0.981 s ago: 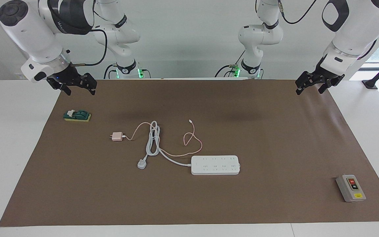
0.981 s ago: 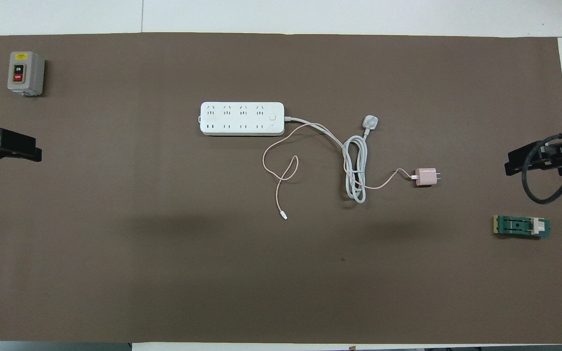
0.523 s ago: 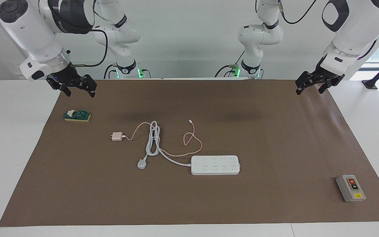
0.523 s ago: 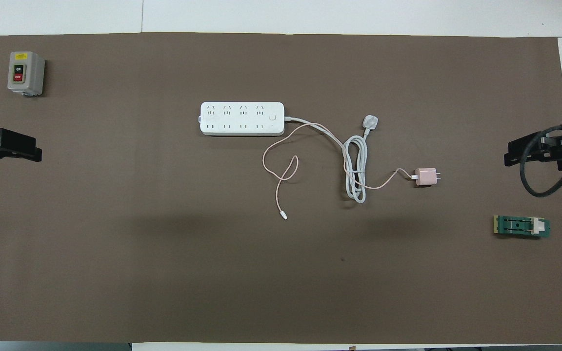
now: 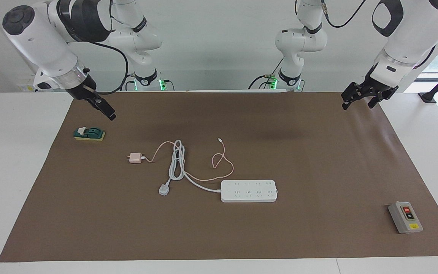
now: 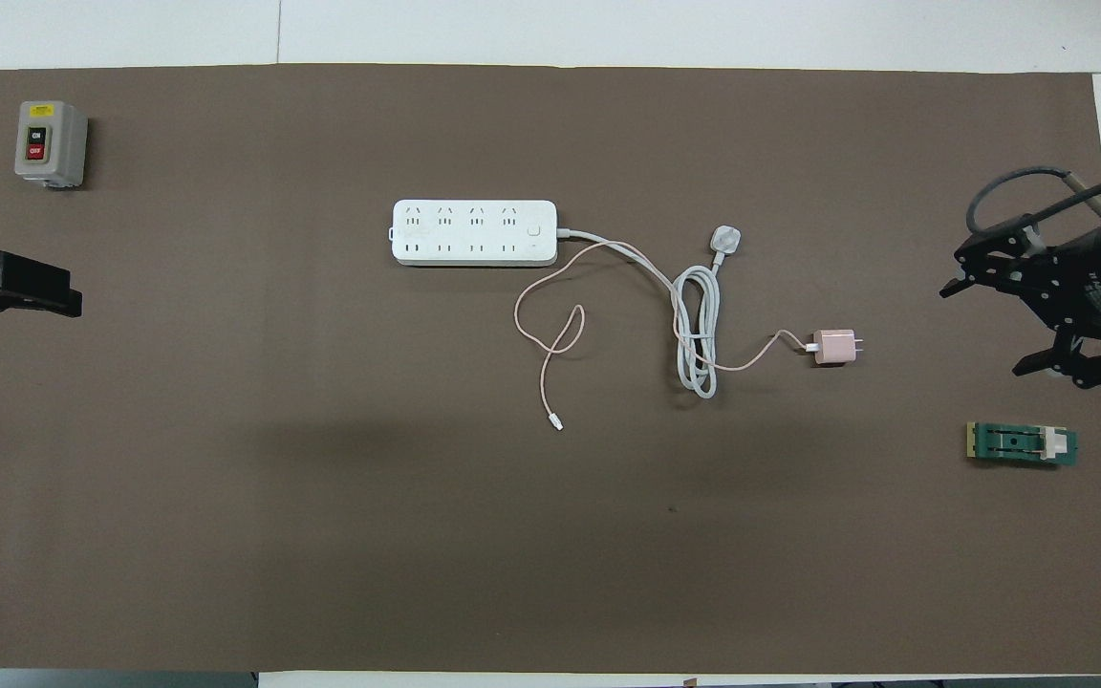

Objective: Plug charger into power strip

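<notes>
The pale pink charger (image 5: 135,158) lies on the brown mat, its prongs toward the right arm's end; it also shows in the overhead view (image 6: 835,347). Its thin pink cable loops to a small white connector (image 5: 219,139). The white power strip (image 5: 248,190) lies flat, farther from the robots than the charger, and shows in the overhead view (image 6: 474,232). My right gripper (image 5: 108,112) is open in the air over the mat's edge near the green block, seen in the overhead view (image 6: 990,327). My left gripper (image 5: 357,103) waits, open, over the mat's other end (image 6: 58,298).
The strip's thick white cord coils beside the charger and ends in a white three-pin plug (image 5: 164,189). A green block on a yellow base (image 5: 89,133) lies near the right gripper. A grey box with red and black buttons (image 5: 405,217) stands at the left arm's end.
My right gripper has turned at the wrist and swung in over the mat toward the charger's side. The left arm and the things on the mat have not moved.
</notes>
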`<state>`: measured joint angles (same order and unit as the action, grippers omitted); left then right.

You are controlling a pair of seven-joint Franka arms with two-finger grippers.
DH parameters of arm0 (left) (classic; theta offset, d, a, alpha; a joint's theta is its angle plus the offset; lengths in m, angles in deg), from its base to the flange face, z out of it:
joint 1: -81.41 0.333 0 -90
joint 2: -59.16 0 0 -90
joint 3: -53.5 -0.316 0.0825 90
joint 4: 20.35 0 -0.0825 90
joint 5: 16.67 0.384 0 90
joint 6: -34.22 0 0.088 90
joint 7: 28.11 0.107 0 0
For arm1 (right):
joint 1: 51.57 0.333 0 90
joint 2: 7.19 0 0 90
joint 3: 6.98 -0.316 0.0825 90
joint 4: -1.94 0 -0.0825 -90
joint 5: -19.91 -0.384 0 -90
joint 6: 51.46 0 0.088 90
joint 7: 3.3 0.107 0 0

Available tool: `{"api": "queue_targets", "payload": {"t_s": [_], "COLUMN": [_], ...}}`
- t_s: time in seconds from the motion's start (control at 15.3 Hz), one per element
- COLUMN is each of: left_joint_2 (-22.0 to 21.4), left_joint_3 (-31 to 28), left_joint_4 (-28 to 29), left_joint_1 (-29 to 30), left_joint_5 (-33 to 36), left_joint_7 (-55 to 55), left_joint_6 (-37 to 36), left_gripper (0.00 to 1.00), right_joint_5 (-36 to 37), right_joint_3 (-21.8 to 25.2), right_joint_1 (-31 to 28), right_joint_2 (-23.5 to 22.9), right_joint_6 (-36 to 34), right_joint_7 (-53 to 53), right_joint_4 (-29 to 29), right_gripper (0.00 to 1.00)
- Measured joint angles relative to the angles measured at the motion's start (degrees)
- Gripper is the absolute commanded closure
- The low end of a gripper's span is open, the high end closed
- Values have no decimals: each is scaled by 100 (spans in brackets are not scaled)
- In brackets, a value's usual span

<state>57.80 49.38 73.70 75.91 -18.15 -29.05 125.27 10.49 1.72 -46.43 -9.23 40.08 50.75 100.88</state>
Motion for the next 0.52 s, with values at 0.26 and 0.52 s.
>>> {"api": "queue_targets", "payload": {"t_s": [0.26,0.52], "left_joint_2": [0,-3], "left_joint_3": [1,28], "left_joint_4": [0,-10], "left_joint_1": [0,-6], "left_joint_5": [0,0], "left_joint_7": [0,-1], "left_joint_6": [0,0], "left_gripper": [0,0], "right_joint_5": [-459,-927], "right_joint_3": [12,22], "right_joint_1": [-134,-336], "right_joint_2": [-257,-442], "right_joint_6": [711,1159], "right_joint_7": [1412,1724], "right_joint_4": [437,750], "right_gripper": [0,0]}}
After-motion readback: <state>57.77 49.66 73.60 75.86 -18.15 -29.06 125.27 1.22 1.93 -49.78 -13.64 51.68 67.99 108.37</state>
